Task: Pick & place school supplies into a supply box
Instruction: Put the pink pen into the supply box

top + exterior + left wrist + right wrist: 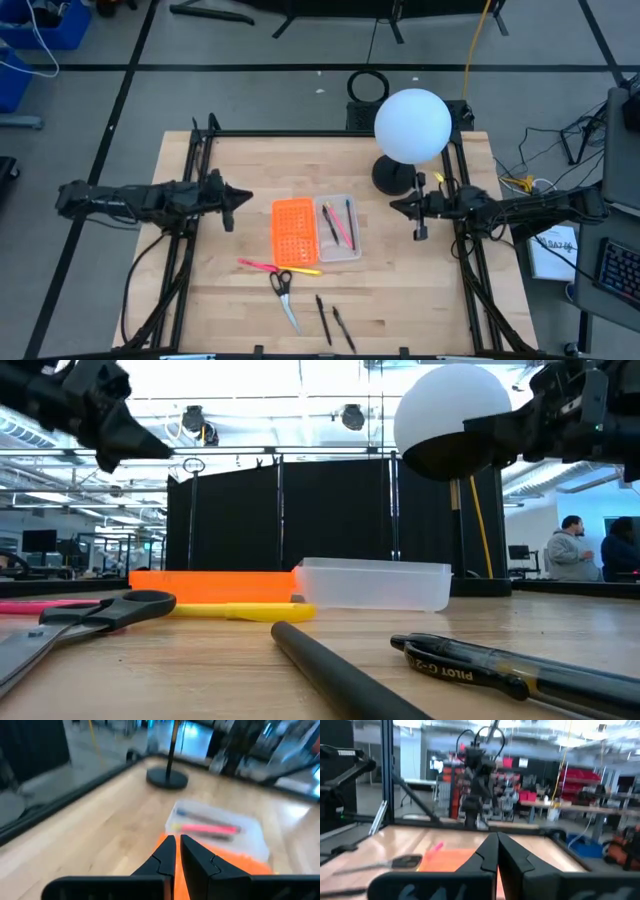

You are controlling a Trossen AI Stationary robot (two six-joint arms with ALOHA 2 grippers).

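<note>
The supply box lies open mid-table: its orange grid half [293, 232] [215, 585] sits beside the translucent tray [338, 228] [375, 582]. The tray holds a pink pen [342, 226] [207, 828] and dark pens. Nearer the near edge, a pink pen [256, 264], a yellow pencil [302, 270], scissors [283, 292] [90, 615] and two black pens [323, 318] [344, 328] lie flat on the table. My left gripper [243, 197] [177, 845] hovers shut, left of the box. My right gripper [398, 207] [497, 845] hovers shut, right of it.
A white globe lamp [412, 125] stands on a black base [392, 177] at the far right, close to my right arm. Black frame rails [195, 170] run along the table's left and right sides. People stand in the room beyond [575, 550].
</note>
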